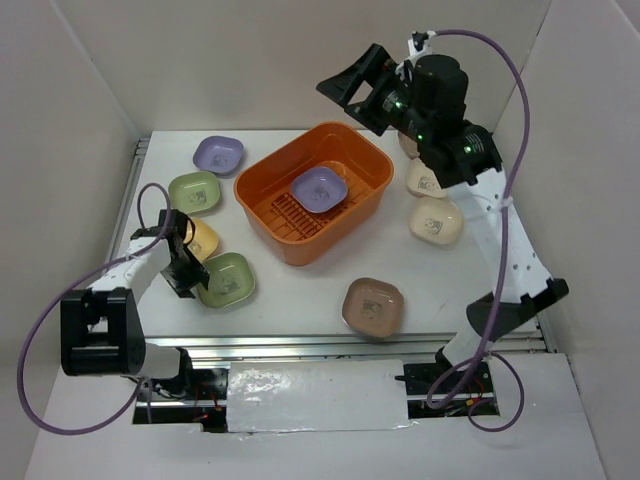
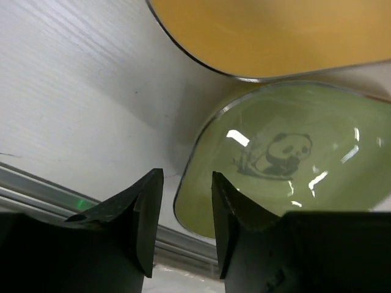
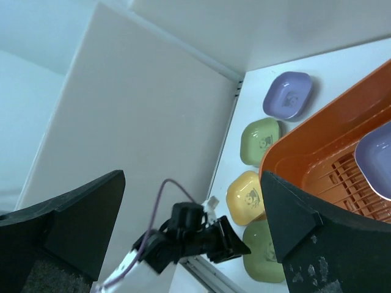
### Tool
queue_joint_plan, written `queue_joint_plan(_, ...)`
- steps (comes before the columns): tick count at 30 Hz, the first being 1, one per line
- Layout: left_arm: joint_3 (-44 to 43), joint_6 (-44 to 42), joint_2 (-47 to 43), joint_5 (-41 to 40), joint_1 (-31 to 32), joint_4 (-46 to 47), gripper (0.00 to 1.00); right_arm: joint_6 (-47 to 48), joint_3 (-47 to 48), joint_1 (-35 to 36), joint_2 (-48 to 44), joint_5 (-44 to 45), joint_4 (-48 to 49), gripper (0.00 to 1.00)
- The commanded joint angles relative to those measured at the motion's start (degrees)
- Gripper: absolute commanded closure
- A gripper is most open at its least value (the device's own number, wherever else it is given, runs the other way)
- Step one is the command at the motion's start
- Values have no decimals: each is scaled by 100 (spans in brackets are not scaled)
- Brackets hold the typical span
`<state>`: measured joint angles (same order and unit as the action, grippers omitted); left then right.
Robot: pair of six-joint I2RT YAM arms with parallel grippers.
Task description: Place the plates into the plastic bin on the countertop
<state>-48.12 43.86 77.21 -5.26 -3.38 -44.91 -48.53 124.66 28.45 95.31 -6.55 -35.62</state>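
The orange plastic bin (image 1: 268, 196) stands mid-countertop with one purple plate (image 1: 320, 189) lying in it. On the countertop (image 1: 300, 290), left of the bin, lie a purple plate (image 1: 218, 154), a green plate (image 1: 194, 192), a yellow plate (image 1: 205, 240) and a second green plate (image 1: 227, 279). My left gripper (image 1: 188, 275) is low at this green plate (image 2: 287, 159). Its jaws stand part open astride the near rim, one finger over the dish and one outside. My right gripper (image 1: 350, 85) hangs open and empty above the bin's far right corner.
A brown plate (image 1: 373, 306) lies near the front rail (image 1: 300, 345). Three cream plates (image 1: 436, 221) (image 1: 424, 180) lie right of the bin, under the right arm. White walls close in the left, back and right sides. The yellow plate (image 2: 275, 30) touches the green one's far edge.
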Motion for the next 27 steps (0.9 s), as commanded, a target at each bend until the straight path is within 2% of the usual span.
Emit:
queue_joint_plan(1,197,255,390,-2,30,491,52,441,-598,-50,-344,-321,-24,0)
queue_joint_plan(2,285,290,461,7,56,622,57,467,-705,-58,-451,-356,2,0)
queue_joint_plan(5,478,387,611,-10,205,842,61,502,-978,-190,-732,-505,20,0)
queue_joint_plan(6,522,430,646,-45,241,860,67,503,-987,-260,-768,-523,2,0)
queue_joint_plan(7,558,457,646,-80,276,869,81,503,-988,-295,-838,-541,-24,0)
queue_joint_plan(9,611,536,568,-133,530,800,100,520,-970,-409,-891,-576,-77,0)
queue_joint_plan(13,112,878,-99,-440,1136,-235,100,503,-996,-594,-1093,-576,-138,0)
queue_joint_plan(16,-441,1466,-1065,-817,1339,-1474,100,459,-1101,-735,-1207,-558,-139,0)
queue_joint_plan(17,-592,1685,-1607,-889,1366,-1721,100,433,-1171,-753,-1234,-523,-147,0)
queue_joint_plan(20,-1382,1758,-2435,-1187,1418,-2258,100,301,-1312,-937,-1295,-505,-165,0)
queue_joint_plan(21,-1889,1723,-2526,-1258,1427,-2286,100,257,-1339,-1059,-1287,-514,-191,0)
queue_joint_plan(23,-2367,1504,-2510,-1346,1445,-2259,100,187,-1435,-1174,-1295,-628,-209,0)
queue_joint_plan(25,-3155,1337,-2273,-1373,1480,-2286,100,160,-1480,-1323,-1304,-655,-244,0)
queue_joint_plan(27,-3571,1283,-1869,-1329,1524,-2172,100,151,-1541,-1403,-1295,-664,-262,0)
